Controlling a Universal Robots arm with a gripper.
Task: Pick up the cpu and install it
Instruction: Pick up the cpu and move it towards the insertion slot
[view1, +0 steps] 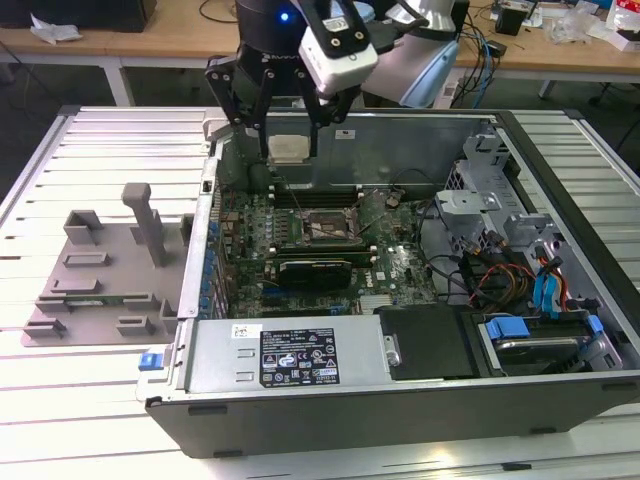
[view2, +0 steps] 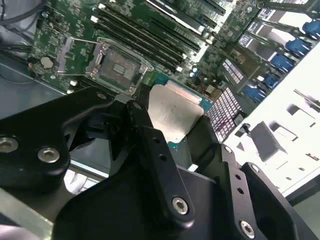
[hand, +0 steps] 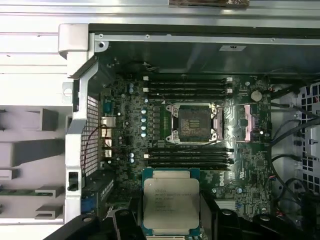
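Note:
The cpu (view1: 288, 148) is a flat square chip with a pale silver top and a thin green rim. My gripper (view1: 289, 152) is shut on it, one black finger on each side, and holds it in the air above the far edge of the open computer case. In both wrist views the cpu (hand: 170, 202) (view2: 172, 112) hangs between the fingers (view2: 141, 122), apart from the motherboard below. The cpu socket (hand: 194, 123) (view1: 322, 228) (view2: 117, 67) lies open in the middle of the board with its metal frame lifted and nothing in it.
Rows of black memory slots (hand: 187, 86) flank the socket. The case (view1: 180, 300) has tall metal walls, a power supply (view1: 300, 355) at the near side, and a drive cage with blue tabs and cables (view1: 540, 300) on the exterior view's right. A grey fixture (view1: 100, 270) lies outside on the exterior view's left.

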